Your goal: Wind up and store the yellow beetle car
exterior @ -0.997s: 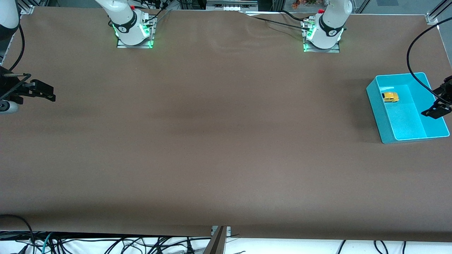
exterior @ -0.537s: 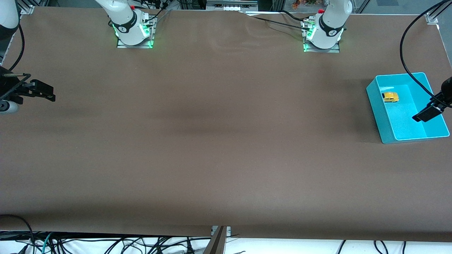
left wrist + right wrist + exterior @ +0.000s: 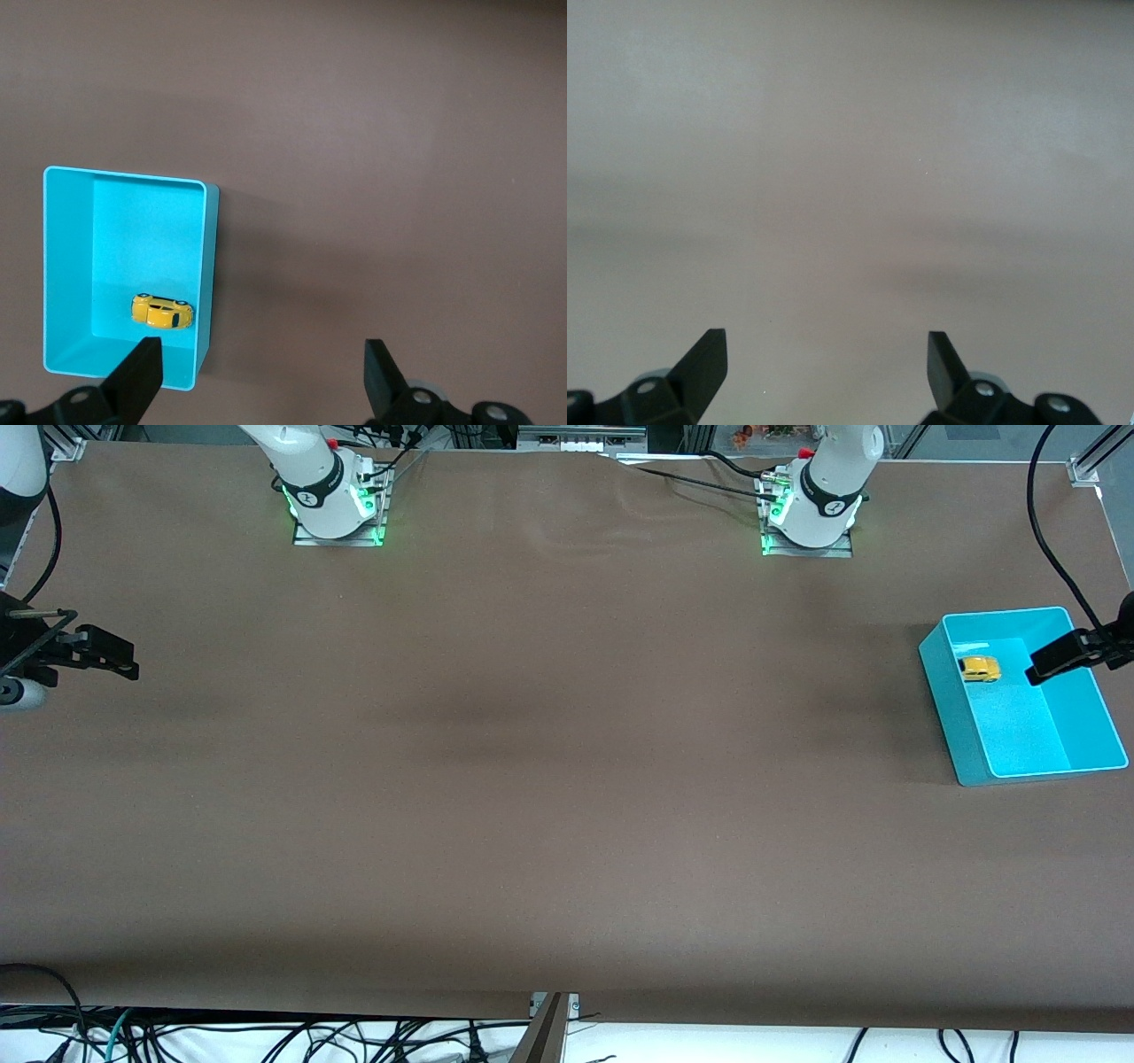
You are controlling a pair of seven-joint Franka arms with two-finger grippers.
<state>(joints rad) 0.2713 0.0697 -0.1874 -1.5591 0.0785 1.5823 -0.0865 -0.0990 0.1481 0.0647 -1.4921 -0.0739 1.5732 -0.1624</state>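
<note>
The yellow beetle car lies inside the turquoise bin at the left arm's end of the table, close to the bin wall that is farther from the front camera. In the left wrist view the car sits on its wheels in a corner of the bin. My left gripper hovers high over the bin, open and empty. In its wrist view one finger is over the bin's corner beside the car and the other over bare table. My right gripper waits, open and empty, over the right arm's end of the table.
The brown table cover is bare between the two arms. A black cable hangs over the bin's end of the table. The table's front edge has cables below it.
My left gripper has risen higher over the bin and turned. The car and the bin have not moved. The right arm has not moved.
</note>
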